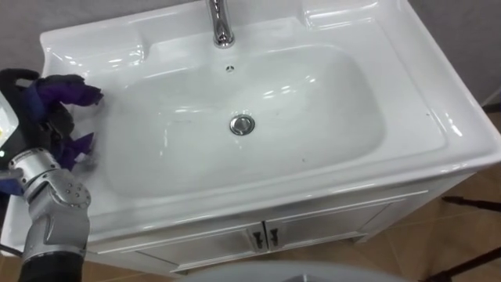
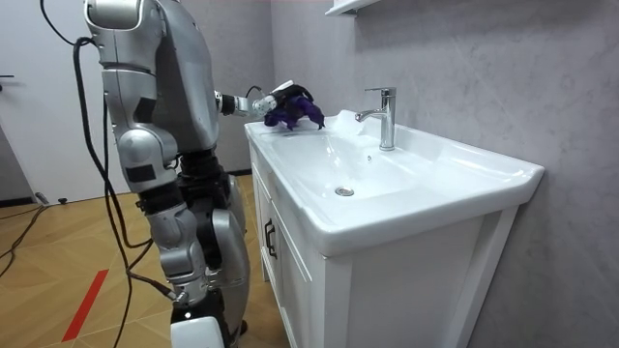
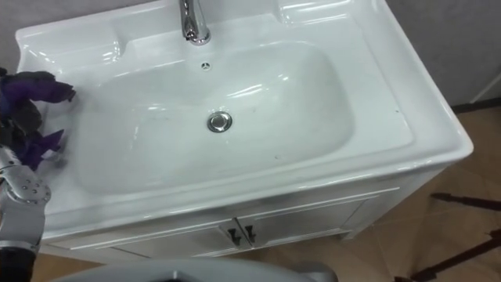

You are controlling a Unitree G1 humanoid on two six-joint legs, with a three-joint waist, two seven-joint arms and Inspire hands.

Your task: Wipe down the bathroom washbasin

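A white basin (image 1: 329, 117) lies below me, with a chrome drain (image 1: 242, 124) in the middle of its bowl. My left hand (image 1: 35, 117) is at the basin's left rim, its dark fingers curled round a crumpled purple cloth (image 1: 66, 92). The cloth rests on the rim and hangs a little over the bowl's left slope. In the room view I stand upright at the basin's front corner, with the left hand (image 2: 263, 102) stretched out and the cloth (image 2: 293, 111) on the far end of the counter.
A chrome tap (image 1: 221, 23) rises at the back centre of the basin. Under the basin a white cabinet has two doors with small handles (image 1: 262, 235). A grey wall (image 2: 464, 58) runs behind the basin, and the floor is wood.
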